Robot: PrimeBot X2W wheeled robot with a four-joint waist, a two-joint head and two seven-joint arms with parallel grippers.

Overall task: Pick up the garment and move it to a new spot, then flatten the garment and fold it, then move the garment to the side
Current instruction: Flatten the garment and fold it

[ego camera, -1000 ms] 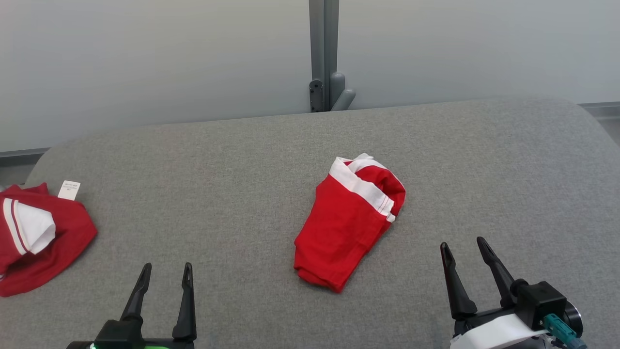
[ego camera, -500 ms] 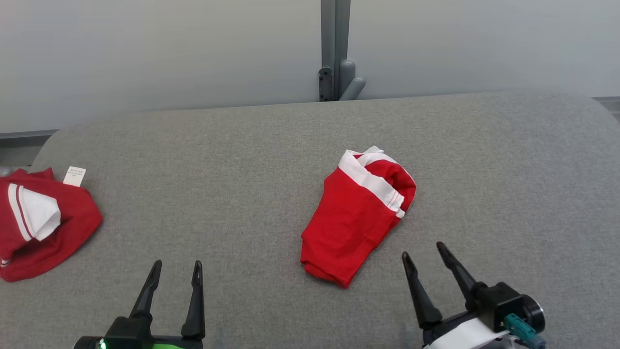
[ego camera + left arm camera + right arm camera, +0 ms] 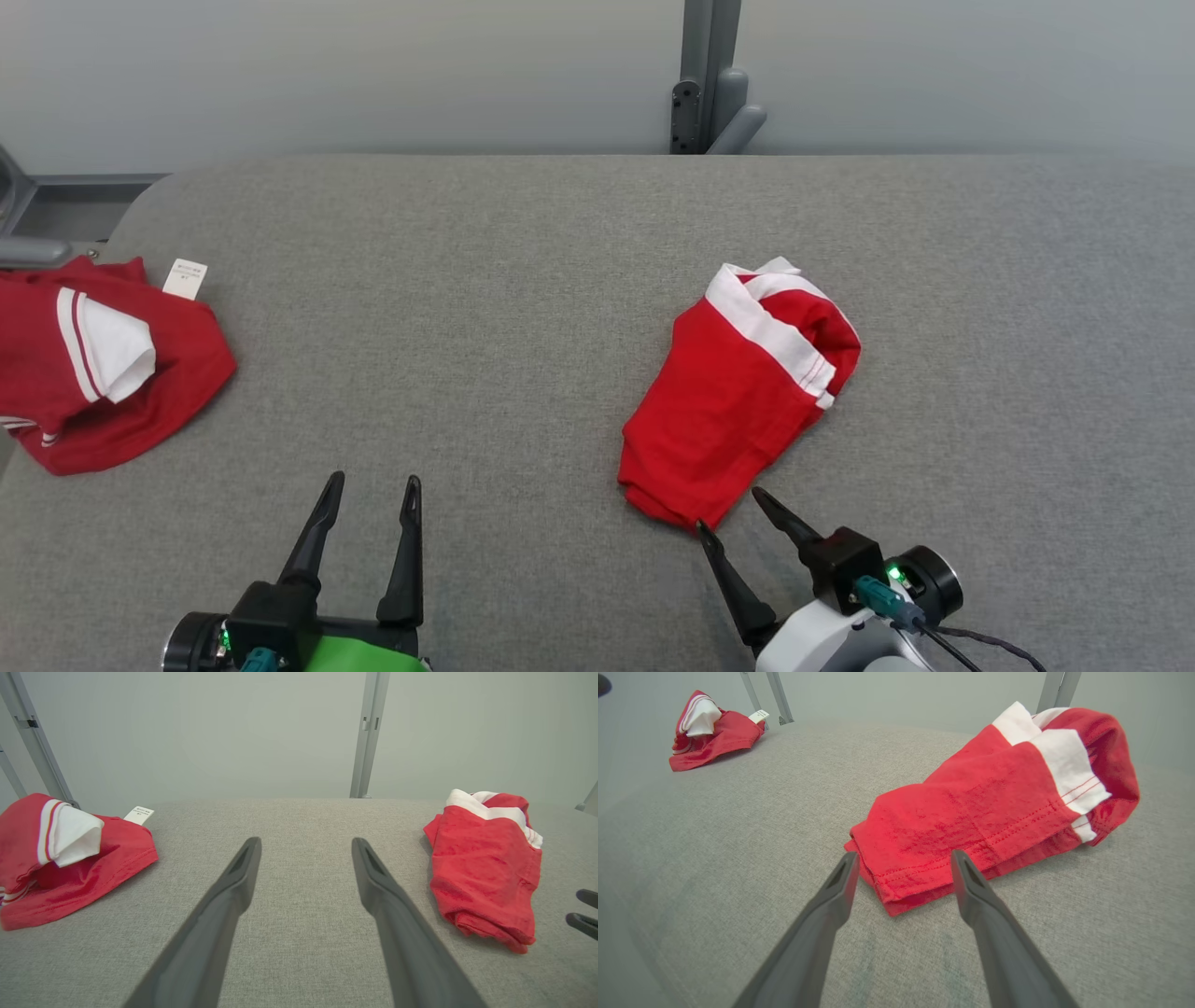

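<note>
Head view: folded red garment [image 3: 738, 411] with a white band at its far end, lying right of centre on the grey padded table [image 3: 485, 308], long axis slanting from near-left to far-right. Layered hem edges stacked at the near corner, plain to see in the right wrist view. Right gripper [image 3: 728, 510] just at that near corner, fingers spread wide with the corner between them, nothing gripped. Whether the tips touch the cloth: impossible to tell. Left gripper [image 3: 373, 479] well to the left of the garment, low over bare table, fingers likewise spread apart and empty, pointing away from the robot. Farther left, at the table's edge, a second red garment [image 3: 103, 373], crumpled, with a white sleeve striped in red and a small white label [image 3: 184, 278] sticking out at its far side. Behind the table, a pale wall and a grey upright post [image 3: 709, 75].
</note>
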